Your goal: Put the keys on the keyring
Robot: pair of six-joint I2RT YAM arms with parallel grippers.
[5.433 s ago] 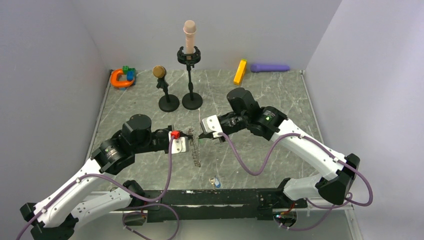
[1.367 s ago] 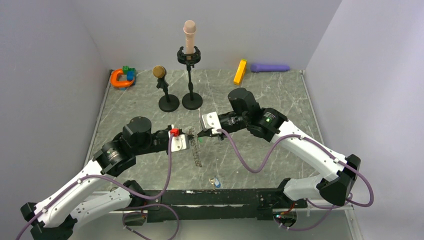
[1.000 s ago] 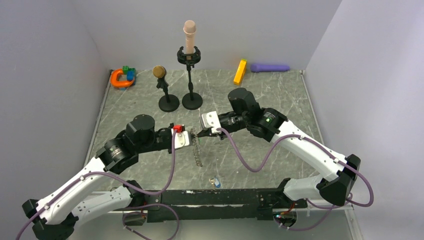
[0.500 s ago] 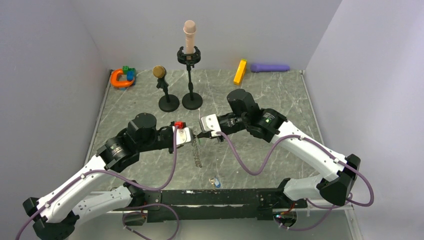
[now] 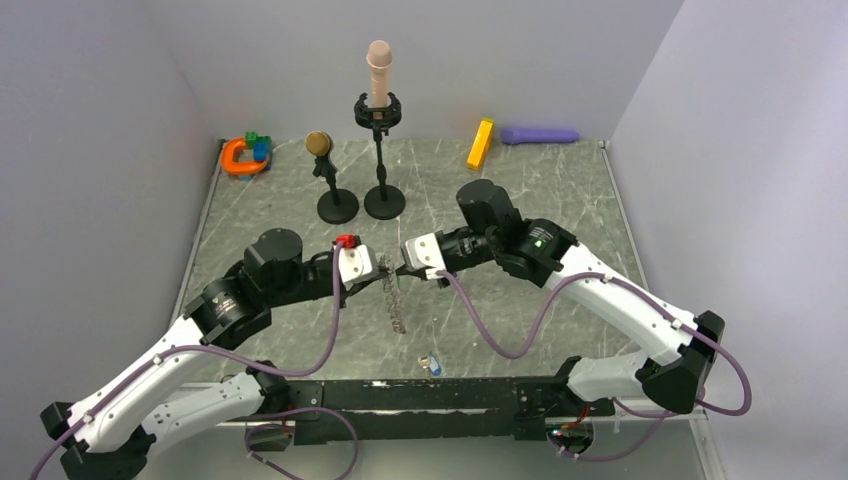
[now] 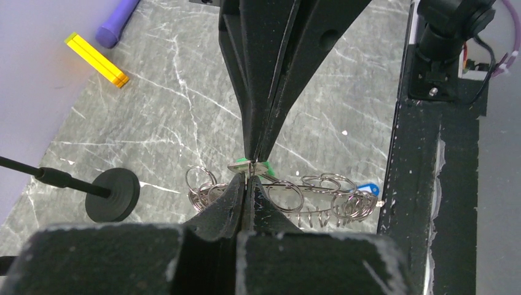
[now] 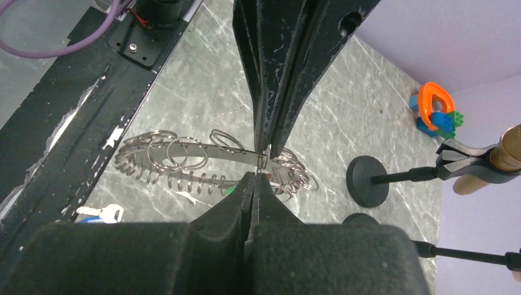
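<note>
The keyring (image 5: 393, 300), a silver rim strung with several small split rings, hangs between my two grippers above the table. It also shows in the left wrist view (image 6: 319, 196) and the right wrist view (image 7: 184, 153). My left gripper (image 5: 381, 270) (image 6: 249, 178) is shut on the ring's rim. My right gripper (image 5: 395, 268) (image 7: 255, 175) meets it tip to tip and is shut on the green key (image 6: 261, 167), pressed against the ring. A green bit also shows in the right wrist view (image 7: 231, 190). I cannot make out the red key.
A blue-headed key (image 5: 432, 366) lies near the black front rail (image 5: 470, 392). Two microphone stands with round black bases (image 5: 337, 206) (image 5: 384, 203) stand behind. A yellow block (image 5: 480, 143), a purple cylinder (image 5: 540, 135) and an orange toy (image 5: 243, 157) sit along the back wall.
My left wrist has rolled and drawn slightly back to the left. The right gripper has stayed in place. Both stay shut with the keyring hanging between them.
</note>
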